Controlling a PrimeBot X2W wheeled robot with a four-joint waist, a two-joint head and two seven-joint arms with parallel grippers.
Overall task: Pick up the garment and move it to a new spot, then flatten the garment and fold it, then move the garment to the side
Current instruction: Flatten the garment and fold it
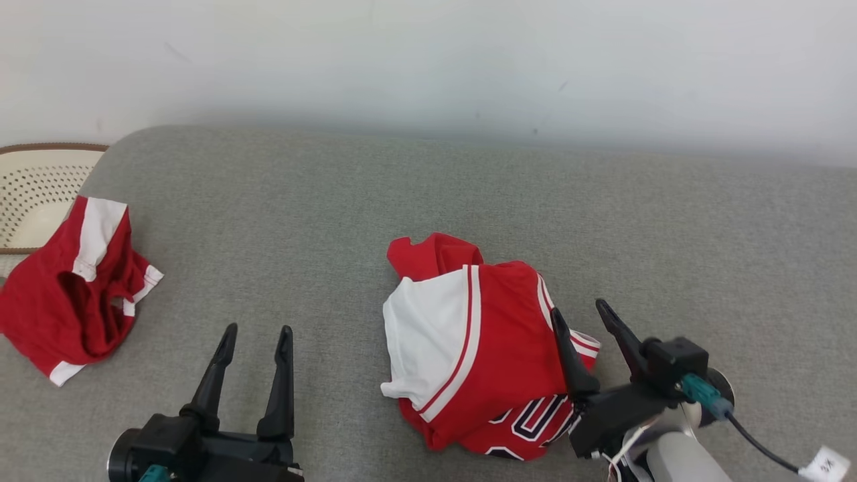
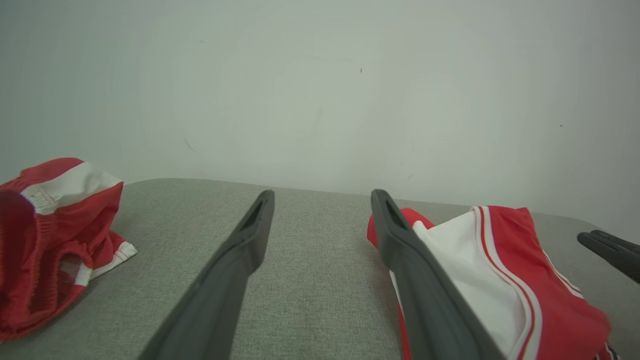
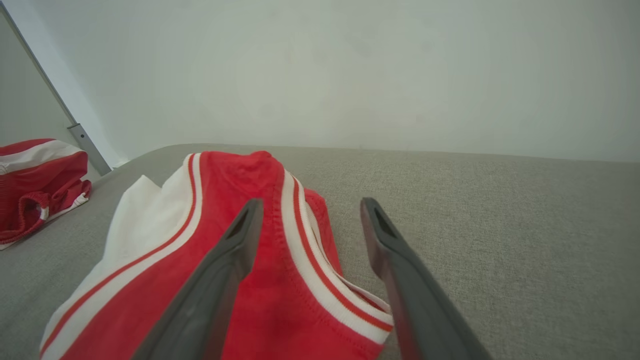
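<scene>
The garment [image 1: 495, 348] is a crumpled red jersey with white panels and striped trim, lying at the middle right of the grey cushioned surface [image 1: 335, 201]. My right gripper [image 1: 577, 310] stands open at its right edge. In the right wrist view the gripper [image 3: 311, 204] has one finger over the red cloth [image 3: 230, 180] and the other past the striped hem. My left gripper [image 1: 258, 329] is open over bare cushion to the garment's left. In the left wrist view this gripper [image 2: 324, 196] has nothing between its fingers, and the garment [image 2: 480, 270] lies just beyond its right finger.
A second red and white garment [image 1: 73, 294] lies bunched at the left edge of the cushion, partly over a perforated cream basket [image 1: 40, 187]. A pale wall [image 1: 428, 60] runs behind. Bare cushion stretches at the back and far right.
</scene>
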